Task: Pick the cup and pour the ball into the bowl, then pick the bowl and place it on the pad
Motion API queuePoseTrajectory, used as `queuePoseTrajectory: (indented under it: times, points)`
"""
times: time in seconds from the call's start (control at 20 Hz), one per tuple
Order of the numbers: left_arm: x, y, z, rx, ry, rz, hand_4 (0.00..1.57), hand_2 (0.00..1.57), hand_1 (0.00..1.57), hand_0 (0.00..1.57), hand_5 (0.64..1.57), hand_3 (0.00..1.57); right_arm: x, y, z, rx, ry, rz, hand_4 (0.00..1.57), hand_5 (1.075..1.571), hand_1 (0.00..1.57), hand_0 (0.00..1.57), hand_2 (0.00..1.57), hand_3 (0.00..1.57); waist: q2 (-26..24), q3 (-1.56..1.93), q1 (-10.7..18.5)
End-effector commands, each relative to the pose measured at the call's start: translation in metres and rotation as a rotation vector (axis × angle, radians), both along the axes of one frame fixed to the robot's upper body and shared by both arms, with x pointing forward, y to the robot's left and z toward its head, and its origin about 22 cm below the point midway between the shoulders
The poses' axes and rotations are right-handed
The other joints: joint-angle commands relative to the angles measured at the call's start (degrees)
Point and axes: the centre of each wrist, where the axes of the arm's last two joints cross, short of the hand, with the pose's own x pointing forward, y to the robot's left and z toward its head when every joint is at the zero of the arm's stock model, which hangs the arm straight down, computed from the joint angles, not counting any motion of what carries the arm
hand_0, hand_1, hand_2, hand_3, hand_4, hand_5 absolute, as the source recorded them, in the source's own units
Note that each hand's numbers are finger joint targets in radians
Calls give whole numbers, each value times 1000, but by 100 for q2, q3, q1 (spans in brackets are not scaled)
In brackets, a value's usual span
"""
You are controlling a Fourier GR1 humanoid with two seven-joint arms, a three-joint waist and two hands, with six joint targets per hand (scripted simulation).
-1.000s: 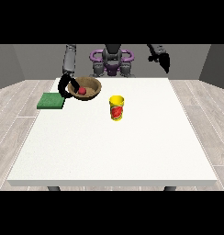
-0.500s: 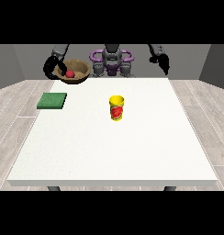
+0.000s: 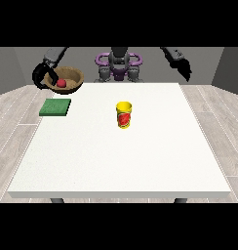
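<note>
Standing upright mid-table: cup [image 3: 124, 115], yellow, set down, apparently emptied. Farther back, at the view's left table edge: green pad [image 3: 55, 107], nothing on it. Above and behind the pad: bowl [image 3: 67, 79], airborne, red ball [image 3: 61, 83] inside; pouring judged done, placing left. Hand at the view's left [image 3: 44, 74] curls round the bowl's rim. Hand at the view's right [image 3: 183, 67] is raised, holding nothing; finger spread unreadable.

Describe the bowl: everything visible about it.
The bowl is round, brown and wood-like, with a lighter inside. It hangs in the air beyond the table's far left corner, tilted towards the camera, above and behind the green pad. A red ball lies inside. The hand at the view's left holds its rim.
</note>
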Motion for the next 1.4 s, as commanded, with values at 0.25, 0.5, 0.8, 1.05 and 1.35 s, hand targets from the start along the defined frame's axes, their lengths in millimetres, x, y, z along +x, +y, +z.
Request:
queuePoseTrajectory:
  times: [0.25,0.5,0.8,1.05,1.35]
  points:
    - [-17,140,87,-25,-195,107,1280,0,0,0,1571,0,-23,-37,-6,-29,-144,-63,820,1570,1571,1571,1571,0,723,-1,209]
    - [-22,153,87,-26,-216,113,1213,0,0,0,1565,0,-15,-55,13,13,-219,-90,763,1567,1571,1571,1571,0,991,3,219]
    - [-24,171,111,-24,-280,67,1186,0,0,0,1557,0,-21,-87,37,-61,-228,-245,0,1560,1549,1549,1571,1036,1358,6,358]
    - [-29,178,108,-30,-269,104,1174,0,0,0,1549,0,-18,-85,28,28,-187,-174,0,1518,420,420,562,917,1262,5,265]
    - [-8,121,96,-11,-192,-2,1078,0,0,0,1567,0,-5,-81,38,67,-148,-162,0,1369,0,0,0,119,843,14,429]
